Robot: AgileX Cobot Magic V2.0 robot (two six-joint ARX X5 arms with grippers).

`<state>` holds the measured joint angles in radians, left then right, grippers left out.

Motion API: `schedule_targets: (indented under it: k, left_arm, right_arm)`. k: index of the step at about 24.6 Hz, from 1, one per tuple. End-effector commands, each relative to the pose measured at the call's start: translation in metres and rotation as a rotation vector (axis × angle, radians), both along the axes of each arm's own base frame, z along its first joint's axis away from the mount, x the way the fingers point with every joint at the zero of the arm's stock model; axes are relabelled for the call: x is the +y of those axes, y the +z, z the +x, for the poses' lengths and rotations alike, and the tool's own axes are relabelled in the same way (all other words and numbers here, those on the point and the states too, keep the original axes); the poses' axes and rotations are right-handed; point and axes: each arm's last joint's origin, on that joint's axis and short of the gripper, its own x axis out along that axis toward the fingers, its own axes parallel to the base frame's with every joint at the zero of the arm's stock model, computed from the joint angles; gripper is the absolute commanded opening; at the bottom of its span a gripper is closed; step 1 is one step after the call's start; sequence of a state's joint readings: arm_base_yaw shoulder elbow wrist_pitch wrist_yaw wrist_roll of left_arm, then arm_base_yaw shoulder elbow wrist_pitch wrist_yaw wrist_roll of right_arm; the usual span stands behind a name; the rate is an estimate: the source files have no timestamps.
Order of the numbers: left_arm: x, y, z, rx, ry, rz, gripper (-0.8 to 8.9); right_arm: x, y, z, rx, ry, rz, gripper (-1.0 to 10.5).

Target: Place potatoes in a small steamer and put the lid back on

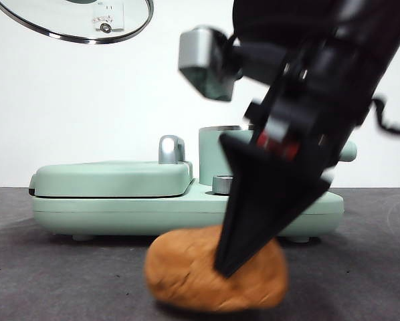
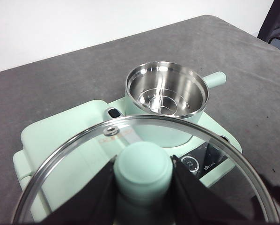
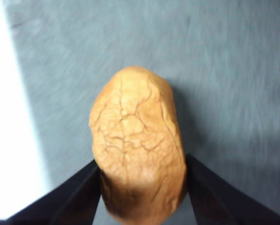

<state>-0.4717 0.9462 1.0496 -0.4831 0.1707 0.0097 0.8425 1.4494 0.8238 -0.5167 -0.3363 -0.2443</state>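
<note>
Right end effector straddles the potato across its short axis, jaws touching its sides; steamer sits behind it. Left end effector grips the lid knob.

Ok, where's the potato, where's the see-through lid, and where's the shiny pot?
potato (image 3: 135, 140), right wrist view, on its cracked top.
lid (image 2: 142, 166), left wrist view, on its mint-green knob.
pot (image 2: 166, 89), left wrist view, on its bare steel inside.
</note>
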Motion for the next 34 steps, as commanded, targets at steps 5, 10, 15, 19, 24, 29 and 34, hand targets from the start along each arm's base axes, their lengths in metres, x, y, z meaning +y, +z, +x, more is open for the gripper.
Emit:
schedule_targets:
  k: [5,10,15,19,24,29,34]
  left_arm:
    - [-0.001,0.008,0.0,-0.044,-0.006,-0.022,0.13]
    - [-0.001,0.008,0.0,-0.044,-0.006,-0.023,0.13]
    - [-0.001,0.008,0.0,-0.044,-0.006,-0.023,0.13]
    - [-0.001,0.008,0.0,-0.044,-0.006,-0.023,0.13]
    - [-0.001,0.008,0.0,-0.044,-0.006,-0.023,0.13]
    - [-0.001,0.008,0.0,-0.044,-0.006,-0.023,0.13]
    - [-0.001,0.008,0.0,-0.045,-0.006,-0.023,0.13]
  right_arm:
    - [-0.009,0.09,0.006,0.039,-0.246,-0.126,2.1]
    - [-0.014,0.153,0.021,-0.08,-0.357,-0.056,2.1]
    - [-0.013,0.176,0.043,-0.15,-0.419,0.022,2.1]
    - [-0.013,0.179,0.072,-0.17,-0.481,0.024,2.1]
    - [-0.015,0.175,0.114,-0.178,-0.542,0.007,2.1]
    - [-0.021,0.168,0.154,-0.187,-0.595,-0.007,2.1]
    - [-0.025,0.157,0.184,-0.19,-0.628,-0.018,2.1]
